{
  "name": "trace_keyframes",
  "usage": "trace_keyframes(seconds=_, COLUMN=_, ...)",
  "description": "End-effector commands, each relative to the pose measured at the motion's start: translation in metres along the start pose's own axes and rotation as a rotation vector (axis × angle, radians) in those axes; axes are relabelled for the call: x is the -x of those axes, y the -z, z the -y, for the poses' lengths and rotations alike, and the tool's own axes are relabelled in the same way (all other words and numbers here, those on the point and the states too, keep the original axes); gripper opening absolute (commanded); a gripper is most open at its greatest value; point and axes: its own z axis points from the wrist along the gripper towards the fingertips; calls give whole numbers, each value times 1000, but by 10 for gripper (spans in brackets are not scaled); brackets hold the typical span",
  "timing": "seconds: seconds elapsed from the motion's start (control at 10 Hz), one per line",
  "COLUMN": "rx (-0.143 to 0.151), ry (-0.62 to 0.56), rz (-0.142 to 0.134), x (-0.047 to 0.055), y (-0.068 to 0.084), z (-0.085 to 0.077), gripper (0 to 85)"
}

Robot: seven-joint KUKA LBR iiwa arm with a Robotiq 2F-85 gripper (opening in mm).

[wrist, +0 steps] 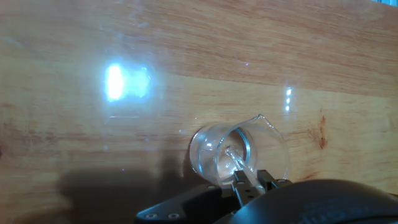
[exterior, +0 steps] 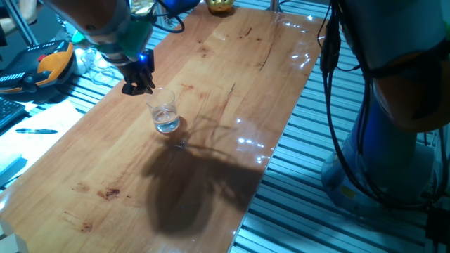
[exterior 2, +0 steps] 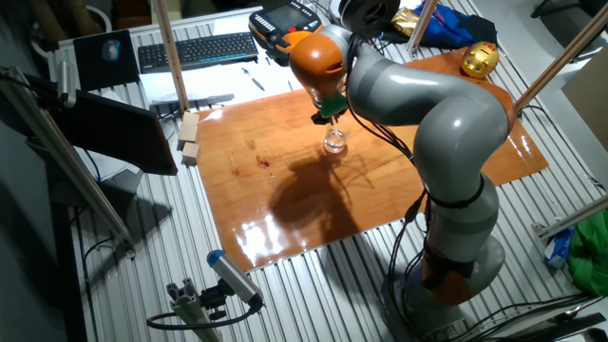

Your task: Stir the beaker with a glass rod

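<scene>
Clear glass beaker (exterior: 165, 117), small, straight-sided, slight pour lip, a little clear liquid in the bottom, stands upright on the glossy brown wooden surface (exterior: 211, 70). Black two-finger pincer (exterior: 138, 86) hangs just above and beside the beaker's rim, on its far-left side in one fixed view; the other fixed view puts it right over the beaker (exterior 2: 334, 142). Hand view: pincer (wrist: 249, 185) fingertips pressed together on a thin clear glass rod (wrist: 237, 159). Rod runs from the fingertips down through the beaker (wrist: 239, 154) mouth, lower end near the floor, long axis close to the beaker's own axis, slightly tilted. Whether the tip touches the liquid: cannot tell. Judgement: rod is already inside, so next comes a small circling inside the rim without knocking the wall.
</scene>
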Motion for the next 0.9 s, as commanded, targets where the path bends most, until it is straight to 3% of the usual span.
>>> trace_keyframes(seconds=0.0, rx=-4, ry=0, rz=2, x=0, y=0, z=-1, gripper=0)
trace_keyframes(seconds=0.8, rx=-56, ry=-15, rz=-3, x=0, y=-1, z=-7, gripper=0)
